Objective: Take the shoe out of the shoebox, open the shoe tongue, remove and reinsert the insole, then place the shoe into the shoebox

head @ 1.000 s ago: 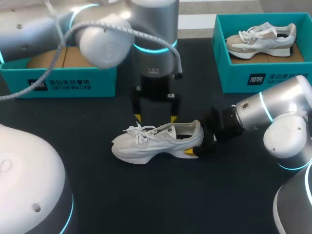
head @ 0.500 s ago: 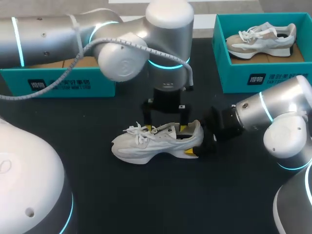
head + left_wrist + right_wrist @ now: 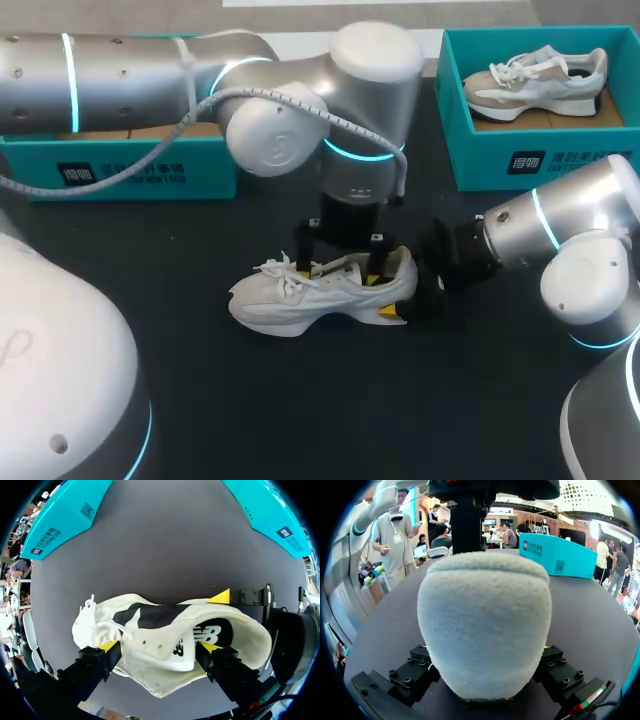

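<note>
A white sneaker (image 3: 318, 292) stands upright on the dark table, toe to the left. My right gripper (image 3: 405, 306) is shut on its heel; in the right wrist view the fuzzy heel (image 3: 485, 620) fills the space between the fingers (image 3: 415, 672). My left gripper (image 3: 338, 268) hangs open straight above the shoe. One yellow tip sits by the laces, the other at the shoe's opening. In the left wrist view the left gripper (image 3: 157, 646) straddles the tongue (image 3: 170, 647), with the dark insole (image 3: 215, 630) showing in the opening.
A teal shoebox (image 3: 500, 165) at the back right holds a second sneaker (image 3: 535, 80). Another teal shoebox (image 3: 130, 170) stands at the back left, partly behind my left arm.
My left arm has swung right and come down, bringing its open gripper from behind the shoe onto it. The right gripper and the shoe have stayed put.
</note>
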You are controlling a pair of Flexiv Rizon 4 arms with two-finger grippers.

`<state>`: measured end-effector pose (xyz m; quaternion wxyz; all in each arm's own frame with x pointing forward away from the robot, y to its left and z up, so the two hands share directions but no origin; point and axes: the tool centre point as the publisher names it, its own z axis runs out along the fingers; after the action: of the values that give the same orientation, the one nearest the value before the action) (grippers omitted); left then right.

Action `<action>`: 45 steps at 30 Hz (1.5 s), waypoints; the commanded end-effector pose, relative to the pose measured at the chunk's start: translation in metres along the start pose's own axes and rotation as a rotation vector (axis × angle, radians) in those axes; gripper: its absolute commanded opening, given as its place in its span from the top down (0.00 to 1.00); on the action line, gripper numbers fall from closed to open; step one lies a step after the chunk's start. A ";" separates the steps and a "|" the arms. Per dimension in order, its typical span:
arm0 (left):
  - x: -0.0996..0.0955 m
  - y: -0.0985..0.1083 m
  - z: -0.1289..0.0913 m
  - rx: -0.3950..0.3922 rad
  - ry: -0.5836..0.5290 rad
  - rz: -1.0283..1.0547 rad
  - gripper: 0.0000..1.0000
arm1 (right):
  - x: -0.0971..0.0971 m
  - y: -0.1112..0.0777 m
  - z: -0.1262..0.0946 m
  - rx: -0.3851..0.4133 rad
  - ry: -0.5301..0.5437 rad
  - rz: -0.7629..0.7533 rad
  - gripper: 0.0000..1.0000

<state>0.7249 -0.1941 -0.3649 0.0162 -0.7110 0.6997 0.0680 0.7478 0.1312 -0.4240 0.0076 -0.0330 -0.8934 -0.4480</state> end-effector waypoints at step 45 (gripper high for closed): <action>-0.078 0.034 -0.034 0.090 0.117 -0.209 1.00 | -0.003 -0.004 0.013 0.001 -0.001 0.001 1.00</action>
<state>0.6971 -0.1364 -0.3197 0.0548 -0.7717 0.6318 0.0489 0.7477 0.1313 -0.4240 0.0076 -0.0328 -0.8934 -0.4480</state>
